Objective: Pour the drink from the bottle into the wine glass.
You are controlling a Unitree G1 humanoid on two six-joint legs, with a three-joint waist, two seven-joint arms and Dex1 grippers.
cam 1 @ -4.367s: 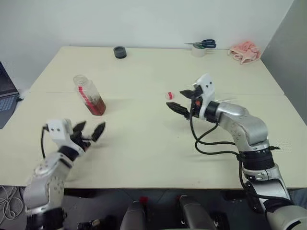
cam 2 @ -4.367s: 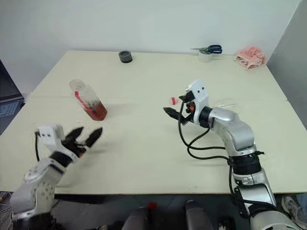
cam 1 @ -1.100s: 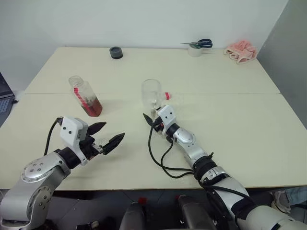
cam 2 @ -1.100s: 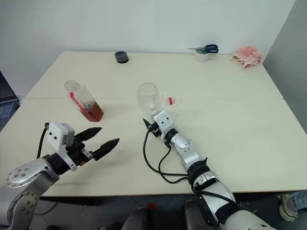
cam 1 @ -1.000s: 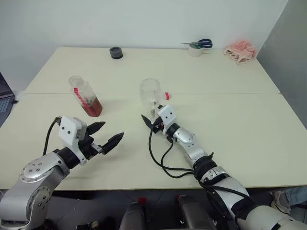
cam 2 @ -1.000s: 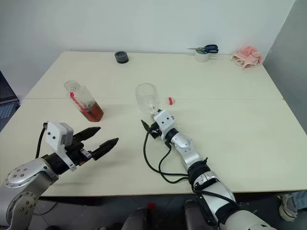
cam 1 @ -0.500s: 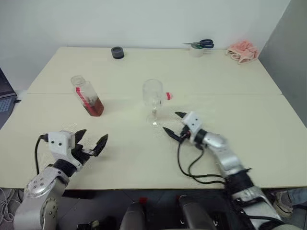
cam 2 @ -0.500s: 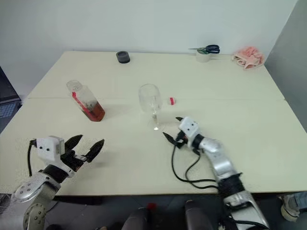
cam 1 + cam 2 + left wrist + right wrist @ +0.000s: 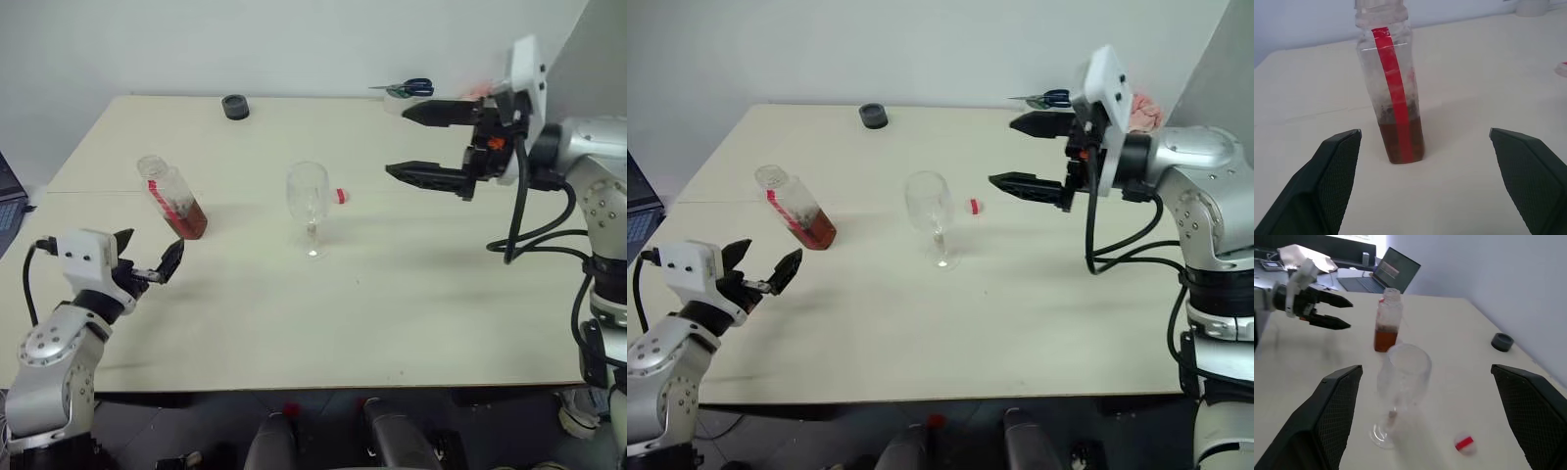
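Presently both pairs of black jaws stand wide apart and hold nothing. The right gripper point(image 9: 1019, 154) hangs high above the far right part of the pale cream table point(image 9: 1038, 323), its fingers pointing level towards the robot's left, well above and apart from everything on the tabletop. The left gripper point(image 9: 761, 268) sits low at the near left edge of the table, its fingers aimed at the small clear plastic bottle with a squarish body and a red label strip point(image 9: 794, 208), which stands near it but apart from it.

That bottle stands upright with its neck uncapped, and the reddish-brown translucent drink point(image 9: 1400, 141) fills only its lowest part. To the bottle's right, near the middle of the table, the clear colourless stemmed wine glass point(image 9: 930, 211) stands upright on its round foot; I cannot see any liquid in the bowl. Just beyond the glass on its right side a small red-and-white cap point(image 9: 974, 206) lies on the table, apart from the glass.

Along the far edge sit a dark round puck-like object point(image 9: 874, 116), a roll of whitish tape point(image 9: 397, 104) with blue-handled scissors point(image 9: 406, 89) on top, and a crumpled pink cloth point(image 9: 1142, 111). A dark laptop point(image 9: 1394, 273) rests off to the robot's left.
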